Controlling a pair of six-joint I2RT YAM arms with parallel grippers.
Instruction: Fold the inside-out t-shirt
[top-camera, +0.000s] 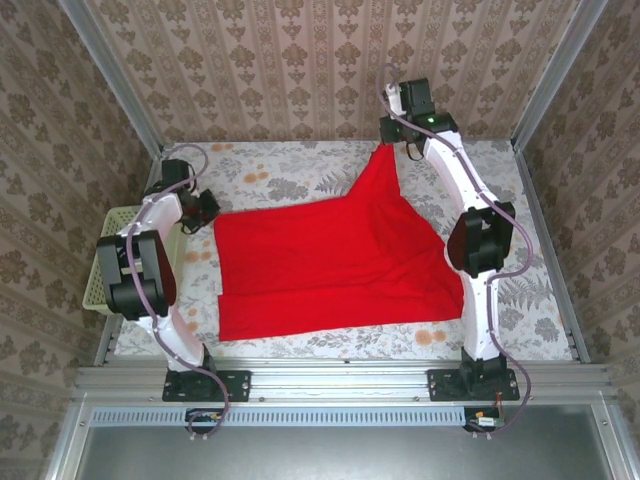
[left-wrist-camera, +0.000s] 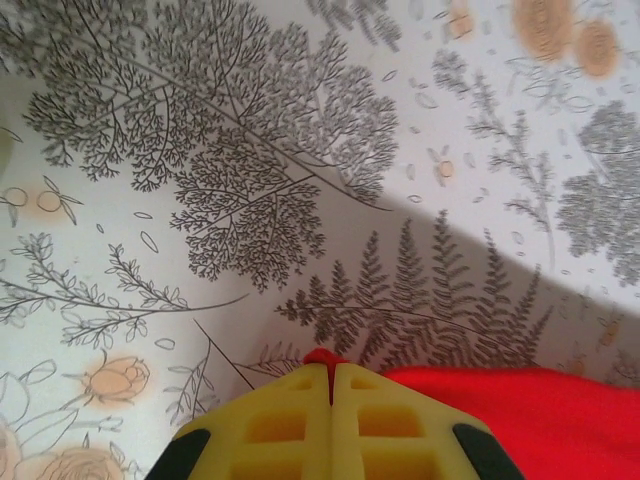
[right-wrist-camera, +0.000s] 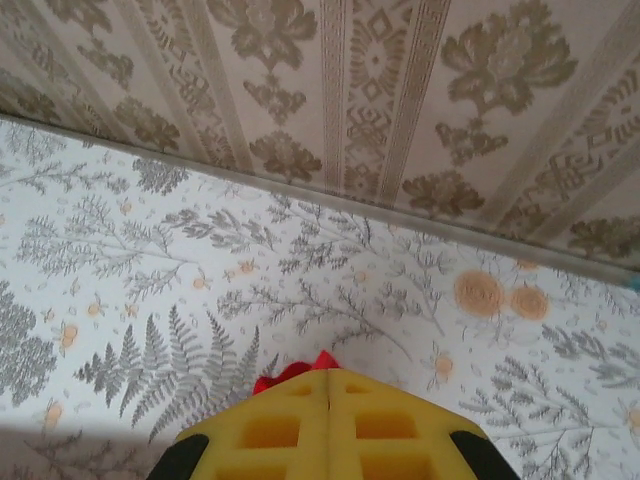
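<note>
My left end effector (left-wrist-camera: 331, 372) is closed on a red nub of the shirt (top-camera: 330, 265) at its far left corner; my right end effector (right-wrist-camera: 329, 375) is pinched shut on the far right corner, raised off the bench (top-camera: 290, 170); the rest lies spread mid-bench. I judge it light, limp and apt to sag; hems and corners give the surest hold.

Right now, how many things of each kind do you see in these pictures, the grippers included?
Red t-shirt: 1
Pale yellow-green basket: 1
Grippers: 2 (left gripper, right gripper)
Total: 4
</note>
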